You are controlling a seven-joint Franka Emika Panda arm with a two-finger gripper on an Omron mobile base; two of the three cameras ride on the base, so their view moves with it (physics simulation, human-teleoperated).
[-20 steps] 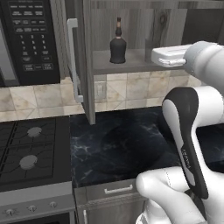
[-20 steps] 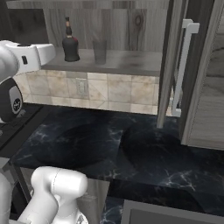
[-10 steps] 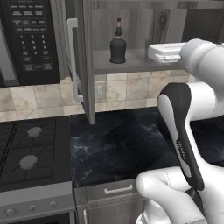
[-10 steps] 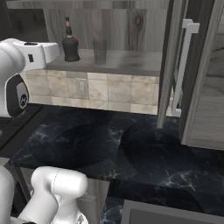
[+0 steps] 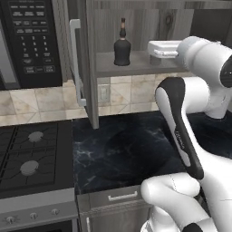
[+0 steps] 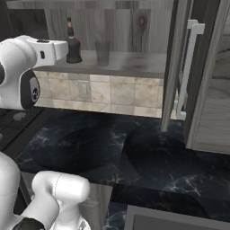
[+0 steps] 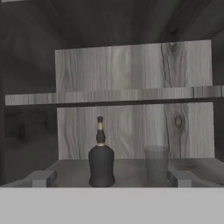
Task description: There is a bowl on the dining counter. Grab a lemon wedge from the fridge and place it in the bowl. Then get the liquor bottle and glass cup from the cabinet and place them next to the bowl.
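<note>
You are looking into the open cabinet (image 5: 136, 68), whose front is standing clear between its two swung-out doors. The left door (image 5: 84, 63) is jutting out over the worktop (image 5: 118, 149) with its bar handle on the outer face; the right door (image 6: 182, 67) is doing the same on the other side, so you are passing between them. On the lower shelf the liquor bottle (image 7: 101, 162) is standing upright to the left and the glass cup (image 7: 156, 164) to its right, apart, leaving a gap between them. The upper shelf (image 7: 113, 96) is capping the room above the bottle's stopper. The gripper (image 7: 111, 178) is holding its fingers wide before the shelf edge, spanning both items.
</note>
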